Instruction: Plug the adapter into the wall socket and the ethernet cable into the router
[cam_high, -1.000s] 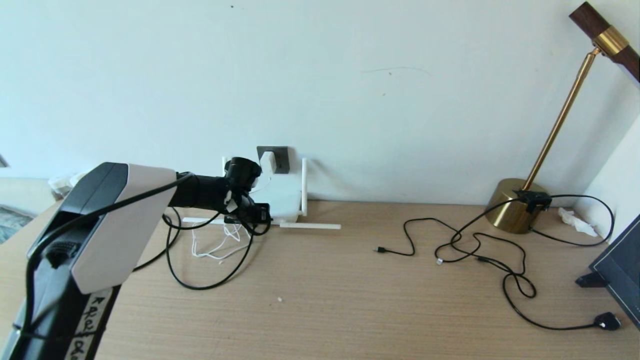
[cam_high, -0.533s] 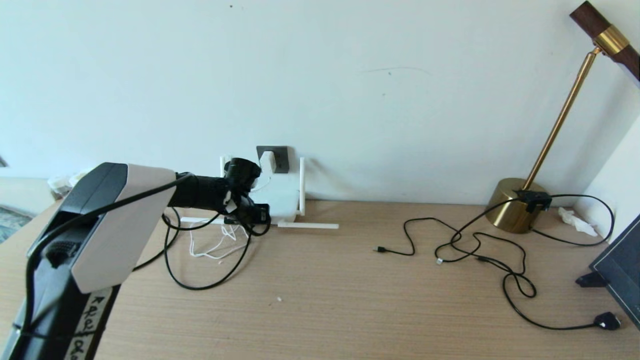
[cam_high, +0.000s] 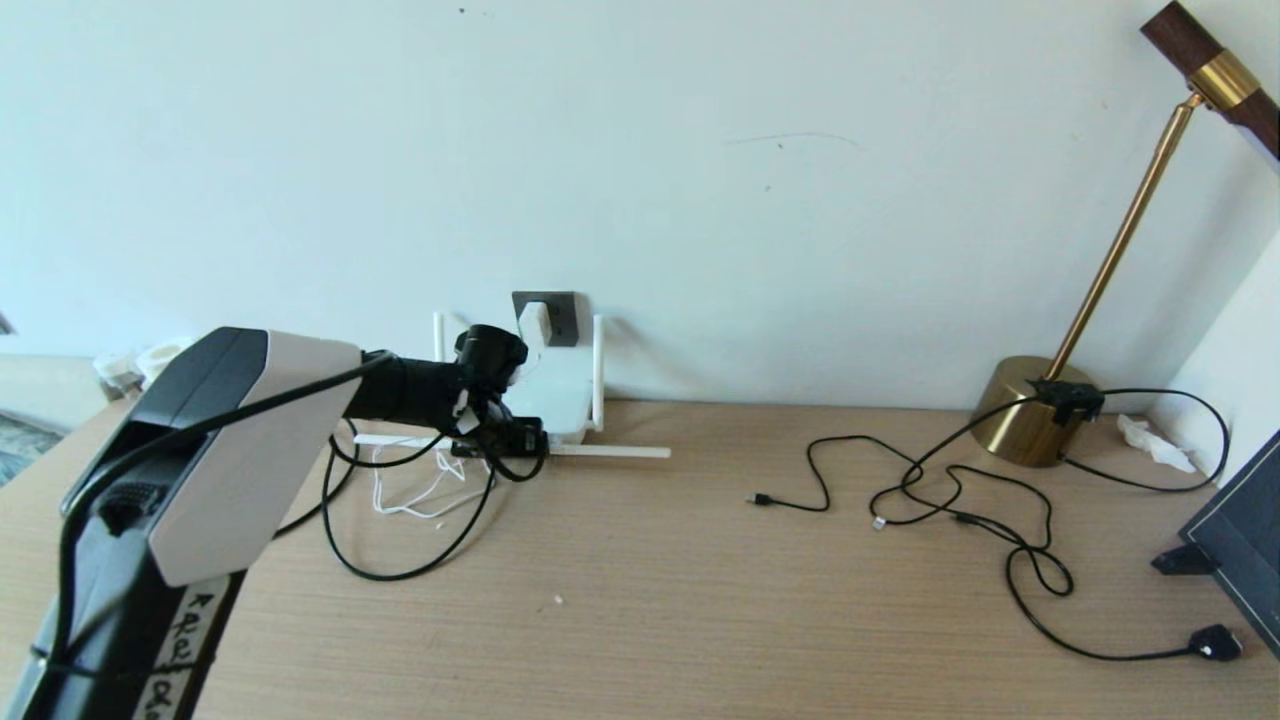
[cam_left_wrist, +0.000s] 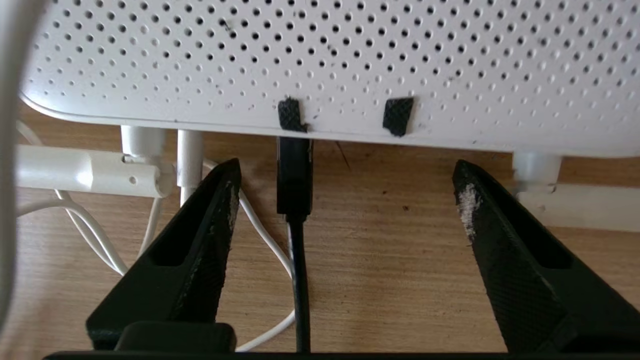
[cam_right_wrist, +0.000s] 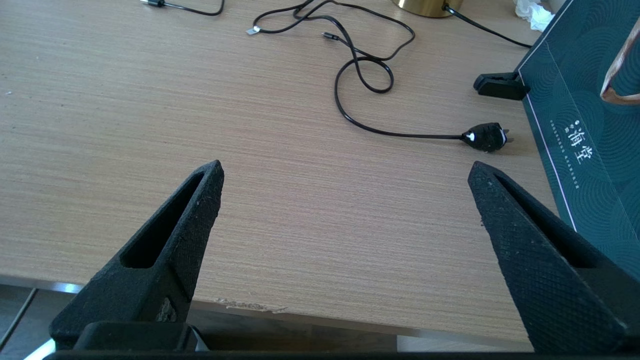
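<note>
The white router (cam_high: 562, 392) leans against the wall at the back of the desk, below the dark wall socket (cam_high: 560, 312). The white adapter (cam_high: 533, 323) sits in that socket. In the left wrist view the ethernet cable (cam_left_wrist: 295, 175) has its black boot pushed into the router's (cam_left_wrist: 350, 60) edge. My left gripper (cam_left_wrist: 346, 167) stands open around the plug, and neither finger touches it. In the head view the left gripper (cam_high: 505, 435) is low in front of the router. The black cable loops over the desk (cam_high: 400, 575). My right gripper (cam_right_wrist: 345, 167) hangs open over the desk's front edge.
A brass lamp (cam_high: 1035, 410) stands at the back right. Thin black cables (cam_high: 950, 490) trail from it to a black plug (cam_high: 1215, 642). A dark box (cam_high: 1245, 530) leans at the far right. The adapter's white cord (cam_high: 410, 495) lies by the router.
My left gripper has opened and let go of the ethernet cable's plug, which stays in the router. The router has slid slightly left. The right arm has not moved.
</note>
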